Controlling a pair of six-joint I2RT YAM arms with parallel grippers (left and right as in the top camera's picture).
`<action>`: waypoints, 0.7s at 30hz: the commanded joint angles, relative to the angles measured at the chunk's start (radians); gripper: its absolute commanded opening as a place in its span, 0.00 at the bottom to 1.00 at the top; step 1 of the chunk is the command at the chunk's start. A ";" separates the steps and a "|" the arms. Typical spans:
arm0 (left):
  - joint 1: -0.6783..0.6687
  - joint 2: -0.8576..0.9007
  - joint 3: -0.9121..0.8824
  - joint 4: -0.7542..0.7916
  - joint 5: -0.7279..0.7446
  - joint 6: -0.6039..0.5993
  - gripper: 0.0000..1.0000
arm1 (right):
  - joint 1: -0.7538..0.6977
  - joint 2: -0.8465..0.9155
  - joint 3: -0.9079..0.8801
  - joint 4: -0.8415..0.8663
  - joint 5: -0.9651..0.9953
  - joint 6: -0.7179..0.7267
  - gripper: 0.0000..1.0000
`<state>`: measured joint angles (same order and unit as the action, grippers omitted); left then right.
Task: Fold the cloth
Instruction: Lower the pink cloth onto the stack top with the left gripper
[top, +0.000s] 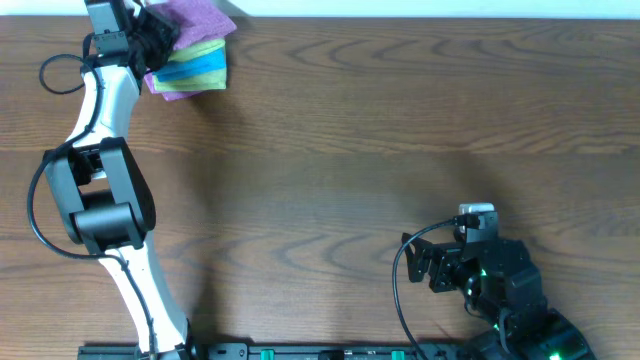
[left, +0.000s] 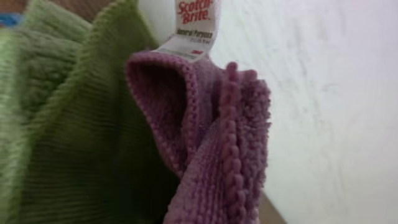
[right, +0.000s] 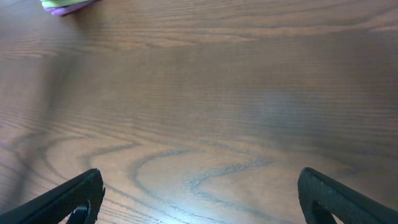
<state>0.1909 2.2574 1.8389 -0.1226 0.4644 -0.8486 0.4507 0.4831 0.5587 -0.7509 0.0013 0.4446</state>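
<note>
Overhead view: left arm reaches to the upper left corner of the frame. The left claw (top: 155, 38) sits at the left edge of a small pile of cloths there, at the far edge of the wooden worktop (top: 350, 130).

The purple cloth (top: 200, 15) is on top of the pile, bunched and uneven rather than flat. Under it is a green cloth (top: 195, 50), then a blue cloth (top: 203, 72), with another purple layer (top: 185, 92) showing at the bottom edge.

Left wrist view: centre of the frame is filled by the purple cloth (left: 217, 137), seen very close, its beaded hem running down the centre. The green cloth (left: 68, 124) lies to its left, touching it. A white label (left: 193, 28) printed "Scotch-Brite" sits at the top centre, above the purple fold. No fingers show in this view, but the left claw is closed on the fabric.

Right arm: folded in the lower right of the overhead frame, right claw (top: 425, 262) pointing left, well apart from the pile.

Right wrist view: right claw (right: 199, 183) has both fingers (right: 74, 199) spread wide at the bottom corners, only bare worktop (right: 205, 106) between them, nothing held. A sliver of the pile (right: 65, 6) shows at the upper left edge.
</note>
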 joint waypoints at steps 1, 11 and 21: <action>0.007 0.012 0.026 -0.015 -0.046 0.050 0.06 | -0.007 -0.006 -0.006 -0.002 0.018 0.014 0.99; 0.008 0.012 0.026 -0.061 -0.109 0.070 0.11 | -0.007 -0.006 -0.006 -0.002 0.018 0.014 0.99; 0.023 0.012 0.026 -0.062 -0.108 0.094 0.31 | -0.007 -0.006 -0.006 -0.002 0.018 0.014 0.99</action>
<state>0.1997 2.2574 1.8389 -0.1799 0.3729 -0.7731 0.4507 0.4831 0.5587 -0.7513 0.0017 0.4446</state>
